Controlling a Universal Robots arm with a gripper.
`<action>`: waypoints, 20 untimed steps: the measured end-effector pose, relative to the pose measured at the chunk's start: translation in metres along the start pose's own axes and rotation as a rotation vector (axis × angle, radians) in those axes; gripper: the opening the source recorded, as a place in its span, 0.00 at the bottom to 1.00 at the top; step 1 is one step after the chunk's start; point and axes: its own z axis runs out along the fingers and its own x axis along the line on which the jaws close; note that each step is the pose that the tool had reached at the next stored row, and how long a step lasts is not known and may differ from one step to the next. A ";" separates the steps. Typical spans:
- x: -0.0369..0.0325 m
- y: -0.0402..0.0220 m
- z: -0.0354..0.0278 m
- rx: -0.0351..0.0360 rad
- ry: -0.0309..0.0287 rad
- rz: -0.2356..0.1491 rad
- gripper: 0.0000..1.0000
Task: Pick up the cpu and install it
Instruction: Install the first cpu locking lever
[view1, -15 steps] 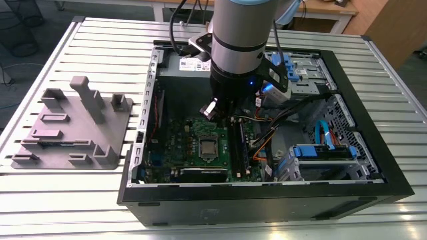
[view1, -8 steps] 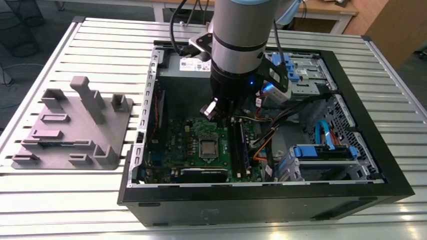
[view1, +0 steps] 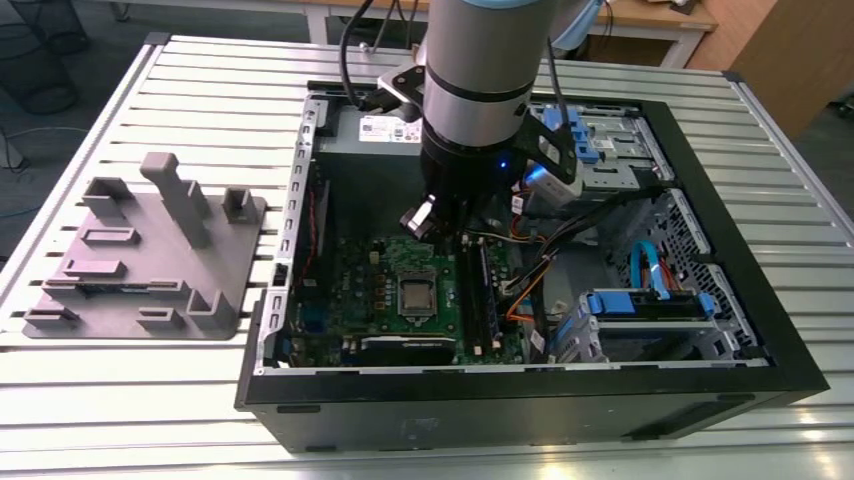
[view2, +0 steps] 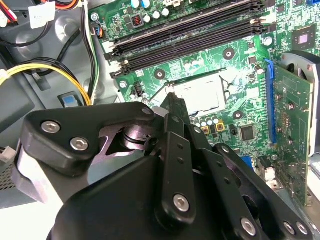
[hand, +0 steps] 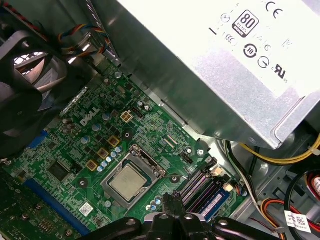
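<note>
The cpu (view1: 418, 294) lies flat in its socket in the middle of the green motherboard (view1: 360, 270), inside the open computer case. Its silver top shows in both wrist views (hand: 126, 182) (view2: 202, 95), with a metal frame (hand: 150, 162) around it. My gripper (view1: 430, 228) hangs above the board, just beyond the socket's far edge in the exterior view. The black fingers meet in one narrow tip (view2: 173, 97) (hand: 172, 199), shut with nothing between them. That tip is beside the socket's corner and apart from the cpu.
A grey fixture tray (view1: 147, 260) with upright blocks lies on the slatted table at the exterior view's left. The case holds a power supply (hand: 225, 65), memory slots (view2: 190, 35), an expansion card (view2: 292, 130), a fan (hand: 20, 100), yellow cables (view2: 45, 70) and blue drive brackets (view1: 641, 305).
</note>
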 end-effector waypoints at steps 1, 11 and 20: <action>0.0000 0.0000 -0.0003 0.0000 0.0000 0.000 0.11; -0.0002 0.0001 -0.0022 -0.0001 -0.0002 0.000 0.11; -0.0007 0.0007 -0.0024 0.0000 0.0001 0.000 0.11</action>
